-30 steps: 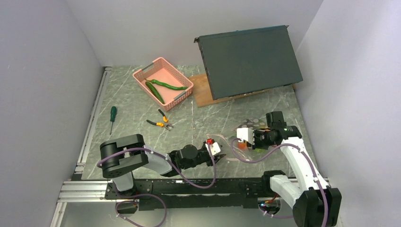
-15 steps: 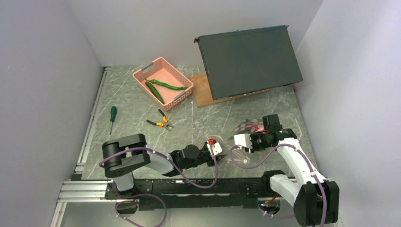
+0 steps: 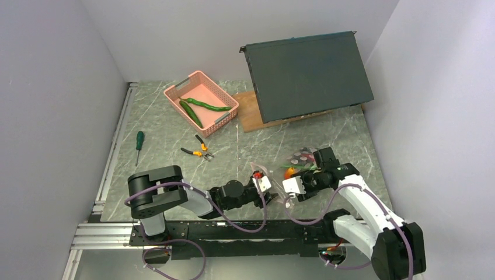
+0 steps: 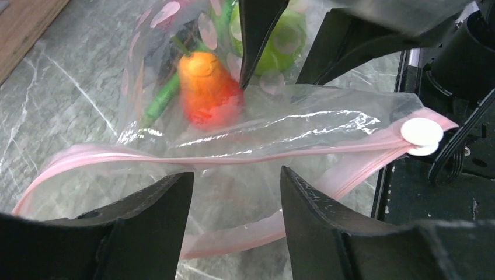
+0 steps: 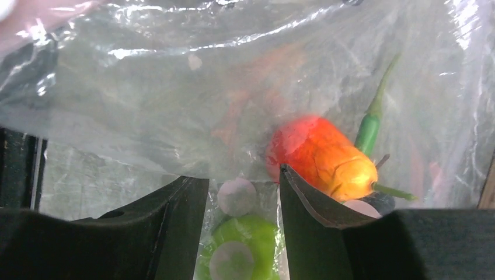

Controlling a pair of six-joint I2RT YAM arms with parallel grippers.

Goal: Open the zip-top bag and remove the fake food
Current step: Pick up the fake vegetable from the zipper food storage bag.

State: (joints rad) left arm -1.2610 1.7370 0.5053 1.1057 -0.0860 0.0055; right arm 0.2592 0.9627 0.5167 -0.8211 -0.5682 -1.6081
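Observation:
The clear zip-top bag (image 3: 300,157) lies between my two grippers with its pink zip mouth gaping (image 4: 292,125). Inside it are an orange-red mango (image 4: 204,81), a green apple (image 5: 245,245), a thin green stem piece (image 5: 369,131) and a dark piece (image 5: 379,201). My left gripper (image 4: 236,181) is open, and its fingers straddle the lower pink lip of the mouth. My right gripper (image 5: 244,192) is half open by the apple at the bag's far end. A cucumber (image 3: 190,113) and a long green pepper (image 3: 209,105) lie in the pink basket (image 3: 175,93).
Orange-handled pliers (image 3: 198,150) and a green-handled screwdriver (image 3: 139,143) lie left of the middle. A large dark box (image 3: 306,73) leans on a wooden board (image 3: 248,114) at the back right. The zip's white slider (image 4: 421,133) sits at the strip's right end.
My right gripper has moved left and nearer, towards the left gripper, taking the bag with it. The mango now shows between the grippers. The left arm has hardly moved.

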